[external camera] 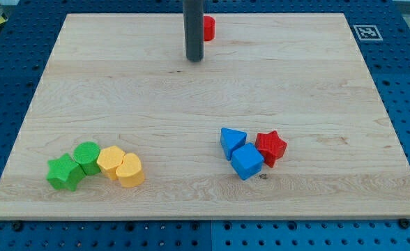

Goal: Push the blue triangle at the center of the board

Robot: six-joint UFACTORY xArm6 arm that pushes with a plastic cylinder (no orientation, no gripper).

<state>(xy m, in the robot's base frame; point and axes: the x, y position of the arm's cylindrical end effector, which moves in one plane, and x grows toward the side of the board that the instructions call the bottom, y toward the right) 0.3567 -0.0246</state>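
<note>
Hiding part of a red block (209, 28) whose shape is unclear, my tip (194, 59) on the wooden worktop (205, 97), well apart from the blue triangle block (232, 139), no gripper in view.

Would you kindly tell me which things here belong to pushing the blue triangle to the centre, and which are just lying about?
For the job: blue triangle, my tip, board.

Lying about: blue cube, red star, red block behind the rod, green star, green cylinder, yellow heart, yellow block.

Blue pegboard (407, 84) around wooden board (191, 104)
</note>
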